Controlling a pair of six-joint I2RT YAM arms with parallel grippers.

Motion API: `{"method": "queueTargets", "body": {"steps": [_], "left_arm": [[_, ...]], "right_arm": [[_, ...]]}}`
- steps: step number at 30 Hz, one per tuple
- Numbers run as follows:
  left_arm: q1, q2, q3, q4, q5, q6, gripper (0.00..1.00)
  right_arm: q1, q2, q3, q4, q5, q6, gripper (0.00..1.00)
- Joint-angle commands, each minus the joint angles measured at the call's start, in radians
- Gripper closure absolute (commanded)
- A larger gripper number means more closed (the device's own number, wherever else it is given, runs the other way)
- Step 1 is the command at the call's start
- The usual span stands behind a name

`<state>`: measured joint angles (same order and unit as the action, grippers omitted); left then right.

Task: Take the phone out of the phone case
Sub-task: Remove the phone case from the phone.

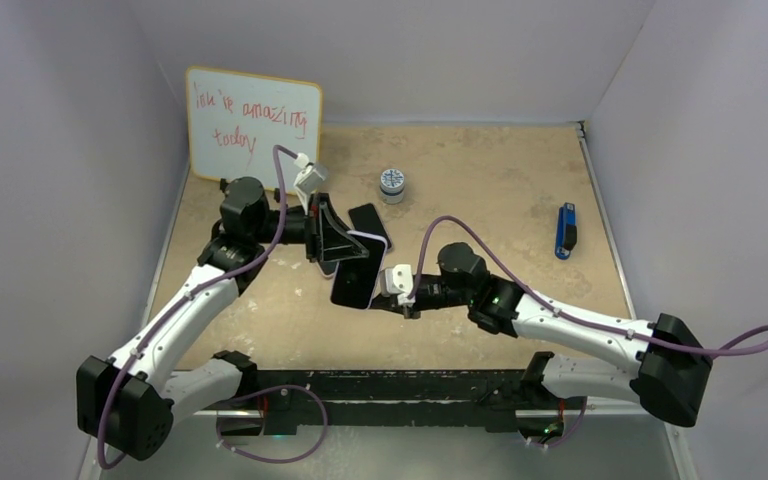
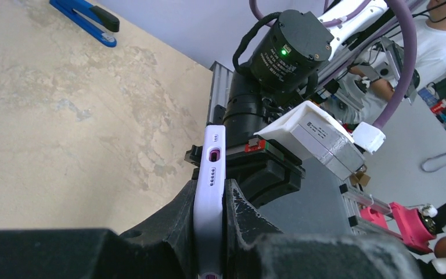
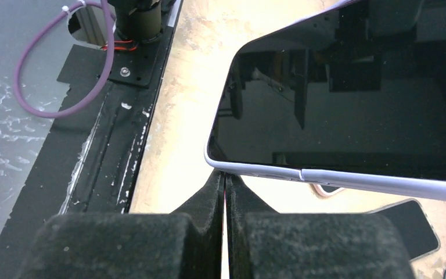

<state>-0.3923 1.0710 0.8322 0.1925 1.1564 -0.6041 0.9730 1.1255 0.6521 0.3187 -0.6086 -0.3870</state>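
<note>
my left gripper [image 2: 209, 229] is clamped on the lilac phone case [image 2: 210, 168], one finger pad on each flat face. it holds the case on edge above the table [image 1: 480, 170], with the port end pointing toward my wrist. the phone [image 3: 354, 99] sits in that grip, its dark screen tilted up toward my right wrist camera. i cannot tell whether it is fully seated in the case.

my right gripper [image 3: 225, 189] has its fingers pressed together with no gap showing. their tips touch the pale lower edge of the phone near its corner.

from above, the two grippers meet over the middle-left of the table, each reaching in from its own side. a flat black slab [image 1: 370, 222] lies on the table just behind the phone. a small round tin [image 1: 392, 185] stands near it, further back. a blue stapler [image 1: 566, 230] lies well apart at the right. a whiteboard [image 1: 252, 122] with red writing leans in the far left corner.
</note>
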Motion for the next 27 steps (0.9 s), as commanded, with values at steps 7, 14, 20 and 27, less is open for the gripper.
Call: {"method": "queueTargets", "body": {"steps": [7, 14, 20, 27], "left_arm": [[0.0, -0.094, -0.004, -0.033, -0.164, 0.092, 1.0], [0.001, -0.165, -0.053, 0.07, -0.206, 0.075, 1.0], [0.003, -0.214, -0.078, 0.134, -0.216, 0.047, 1.0], [0.003, -0.249, -0.156, 0.317, -0.215, -0.082, 1.0]], "right_arm": [[0.005, -0.001, -0.003, 0.135, 0.011, 0.108, 0.76], [0.005, 0.002, -0.078, 0.334, -0.072, 0.303, 0.61], [0.005, 0.029, -0.069, 0.387, -0.102, 0.361, 0.64], [0.005, 0.048, -0.063, 0.434, -0.093, 0.401, 0.71]]}}
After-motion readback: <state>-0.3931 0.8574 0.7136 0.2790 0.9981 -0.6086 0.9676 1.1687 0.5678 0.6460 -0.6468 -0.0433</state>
